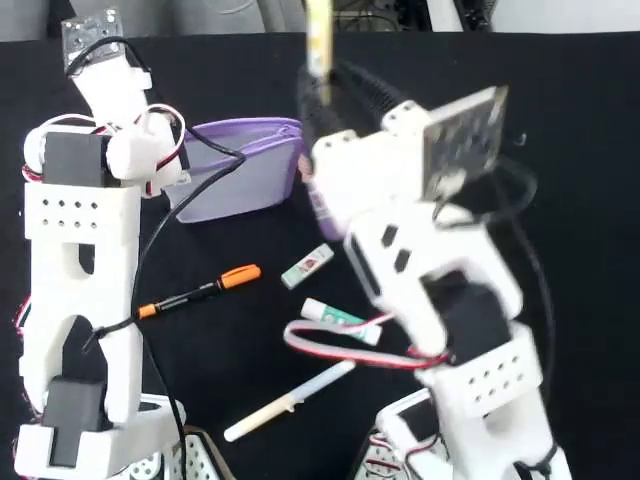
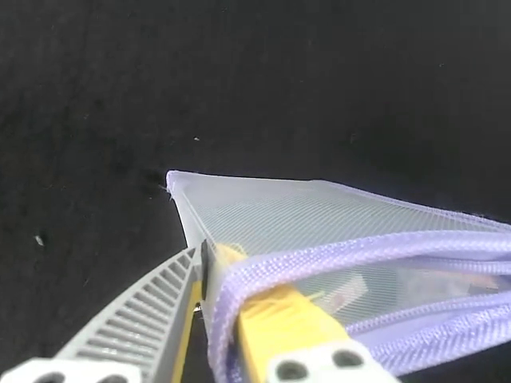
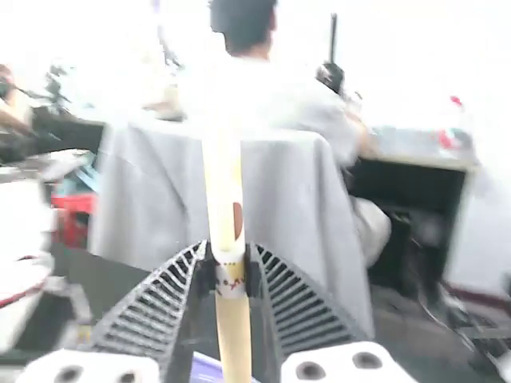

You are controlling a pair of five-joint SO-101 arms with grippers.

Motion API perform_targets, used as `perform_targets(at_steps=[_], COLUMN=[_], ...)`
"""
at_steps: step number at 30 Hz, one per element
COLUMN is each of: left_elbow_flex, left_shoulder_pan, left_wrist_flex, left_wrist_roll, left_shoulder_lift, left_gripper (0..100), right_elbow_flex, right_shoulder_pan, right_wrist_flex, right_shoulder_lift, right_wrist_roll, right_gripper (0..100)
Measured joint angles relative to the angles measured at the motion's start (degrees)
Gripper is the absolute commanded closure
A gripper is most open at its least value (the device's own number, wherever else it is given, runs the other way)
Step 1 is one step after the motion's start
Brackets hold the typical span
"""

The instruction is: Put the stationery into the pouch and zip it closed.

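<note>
The pale pen (image 1: 318,40) overruns the top edge.

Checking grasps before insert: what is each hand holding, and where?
Left hand grips the purple mesh pouch by its open rim, near one end. Right hand pinches the pale yellow pen partway along its barrel.

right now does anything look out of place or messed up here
Nothing looks spilled or broken. The pouch is pinched at its rim by the left gripper. The one odd sight is the right gripper, which holds a pen upright in the air.
</note>
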State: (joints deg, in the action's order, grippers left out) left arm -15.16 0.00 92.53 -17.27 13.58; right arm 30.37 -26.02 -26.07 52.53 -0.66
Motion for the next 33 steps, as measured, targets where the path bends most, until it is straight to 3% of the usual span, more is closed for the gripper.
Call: perform_targets(at_steps=[8, 19, 33], left_elbow_flex=[0.7, 2.1, 4.0], left_shoulder_pan=[0.2, 0.2, 0.4], left_wrist_flex=[-0.1, -0.8, -1.4], left_wrist_roll=[-2.5, -2.6, -2.6], left_shoulder_lift=[1.0, 2.2, 3.1], left_gripper=[97, 97, 97], right_elbow_flex=[13.5, 27.8, 29.1], right_shoulder_pan=[-5.9, -6.2, -6.3], right_wrist_flex=[17.9, 40.4, 49.9], right_shoulder_lift=[2.0, 2.0, -2.9], right_wrist_roll=[0.1, 0.3, 0.3], right_gripper=[98.8, 98.8, 98.8])
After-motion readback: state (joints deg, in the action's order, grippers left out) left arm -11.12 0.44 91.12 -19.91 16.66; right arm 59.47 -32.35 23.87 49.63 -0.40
